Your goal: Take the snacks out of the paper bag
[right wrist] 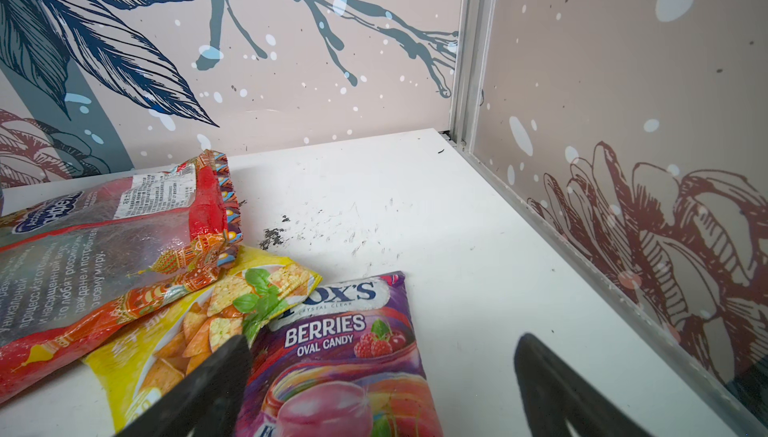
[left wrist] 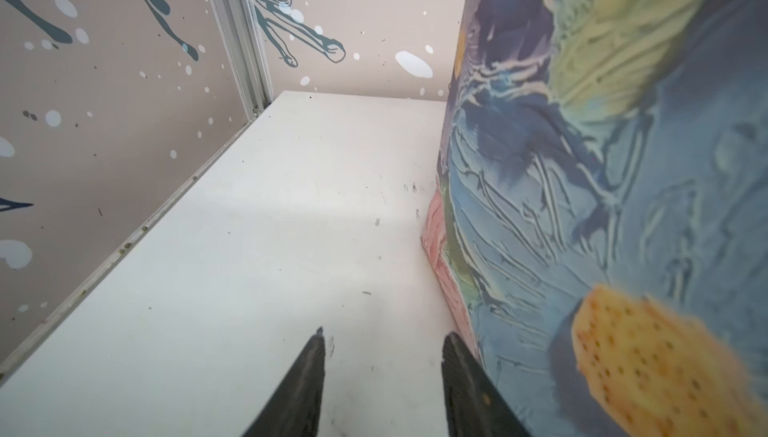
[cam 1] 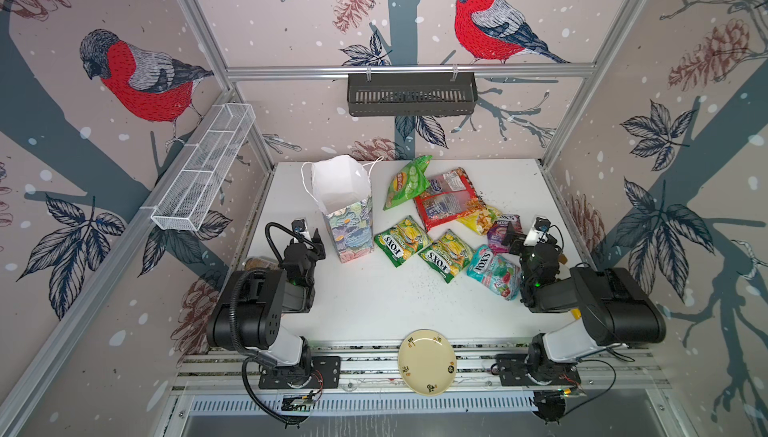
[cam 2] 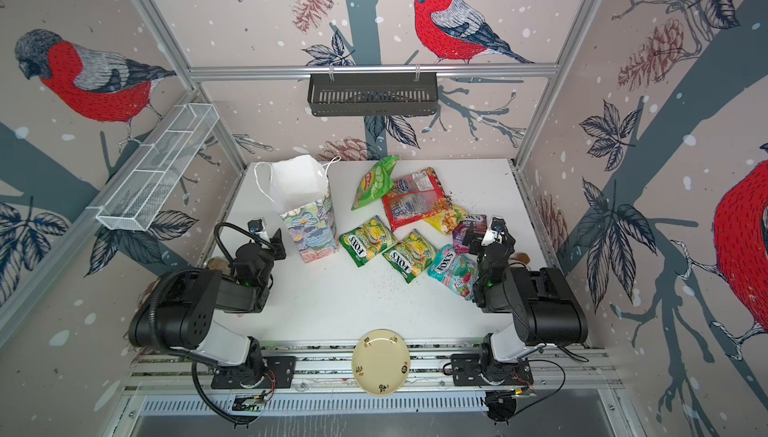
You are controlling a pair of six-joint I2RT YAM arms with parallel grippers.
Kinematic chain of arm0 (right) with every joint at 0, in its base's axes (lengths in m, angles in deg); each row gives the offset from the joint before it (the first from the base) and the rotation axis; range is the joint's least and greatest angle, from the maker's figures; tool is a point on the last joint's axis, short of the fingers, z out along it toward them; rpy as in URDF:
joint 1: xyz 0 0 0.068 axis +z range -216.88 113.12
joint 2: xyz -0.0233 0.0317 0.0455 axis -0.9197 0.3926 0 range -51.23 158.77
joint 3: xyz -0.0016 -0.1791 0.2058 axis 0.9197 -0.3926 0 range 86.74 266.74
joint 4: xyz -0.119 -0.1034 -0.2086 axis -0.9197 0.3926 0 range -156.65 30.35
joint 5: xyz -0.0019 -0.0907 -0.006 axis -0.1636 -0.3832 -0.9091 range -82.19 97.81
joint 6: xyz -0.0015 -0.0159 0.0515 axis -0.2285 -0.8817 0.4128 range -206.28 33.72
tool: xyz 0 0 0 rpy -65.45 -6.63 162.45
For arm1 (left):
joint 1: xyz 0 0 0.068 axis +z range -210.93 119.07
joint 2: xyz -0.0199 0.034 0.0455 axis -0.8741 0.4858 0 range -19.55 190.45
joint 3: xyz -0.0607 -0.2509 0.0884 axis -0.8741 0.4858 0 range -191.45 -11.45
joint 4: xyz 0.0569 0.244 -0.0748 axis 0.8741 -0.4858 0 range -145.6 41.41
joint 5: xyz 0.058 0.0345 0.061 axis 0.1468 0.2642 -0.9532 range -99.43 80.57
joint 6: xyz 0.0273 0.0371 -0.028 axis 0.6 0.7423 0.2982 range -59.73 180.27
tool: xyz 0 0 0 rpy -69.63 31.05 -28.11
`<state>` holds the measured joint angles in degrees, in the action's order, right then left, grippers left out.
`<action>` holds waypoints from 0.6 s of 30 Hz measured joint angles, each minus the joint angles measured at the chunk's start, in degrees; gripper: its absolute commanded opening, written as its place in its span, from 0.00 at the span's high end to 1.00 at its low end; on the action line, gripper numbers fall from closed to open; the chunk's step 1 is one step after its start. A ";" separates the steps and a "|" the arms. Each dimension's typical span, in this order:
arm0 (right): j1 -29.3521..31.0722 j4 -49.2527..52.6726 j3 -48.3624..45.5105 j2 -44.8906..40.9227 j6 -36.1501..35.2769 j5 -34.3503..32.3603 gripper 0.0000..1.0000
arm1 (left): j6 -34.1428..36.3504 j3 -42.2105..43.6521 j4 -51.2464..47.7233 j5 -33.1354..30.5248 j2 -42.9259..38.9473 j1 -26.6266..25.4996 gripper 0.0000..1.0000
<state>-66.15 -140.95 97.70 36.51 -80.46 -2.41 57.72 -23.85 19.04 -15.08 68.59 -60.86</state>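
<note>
The floral paper bag [cam 1: 351, 229] [cam 2: 311, 229] stands upright at the back left, and its white inside shows no packet. Several snacks lie on the table to its right: a cucumber-green one [cam 1: 407, 181], a large red one [cam 1: 449, 198], yellow [right wrist: 166, 347], purple [right wrist: 345, 356], two green FOX'S [cam 1: 401, 239] [cam 1: 446, 254] and teal [cam 1: 494, 271]. My left gripper [left wrist: 384, 333] [cam 1: 312, 240] is open and empty, low beside the bag [left wrist: 602, 165], one finger close to its side. My right gripper [right wrist: 382, 337] [cam 1: 512, 233] is wide open over the purple packet, which lies flat, ungripped.
A cream plate [cam 1: 427, 362] sits at the front edge between the arm bases. Something brown [cam 1: 258, 263] peeks out behind the left arm. A black basket [cam 1: 411, 94] hangs on the back wall and a white wire rack [cam 1: 203, 173] on the left wall. The right wall [right wrist: 623, 206] is close.
</note>
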 measured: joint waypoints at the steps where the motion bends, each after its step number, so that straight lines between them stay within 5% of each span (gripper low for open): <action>1: 0.02 -0.02 0.00 0.00 -0.02 -0.26 0.00 | 0.00 0.00 1.27 -0.48 0.46 -0.02 0.51; 6: 0.28 -0.07 0.00 0.02 -0.04 -0.35 0.00 | 0.02 0.00 3.82 -0.98 0.92 -0.04 0.39; 7: 0.28 -0.07 0.00 0.02 -0.04 -0.37 0.00 | 0.04 0.02 4.13 -0.98 0.92 -0.11 0.14; 8: 0.28 -0.11 0.00 0.02 -0.04 -0.37 0.00 | 0.09 0.02 4.24 -1.03 0.92 -0.13 0.03; 18: 0.28 -0.13 -0.02 0.02 -0.07 -0.55 0.00 | 1.68 -0.39 4.92 0.35 0.92 -0.39 0.02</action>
<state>-65.87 -141.08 97.68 36.54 -80.52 -2.95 59.41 -24.25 23.96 -14.73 69.50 -61.25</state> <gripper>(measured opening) 0.996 0.980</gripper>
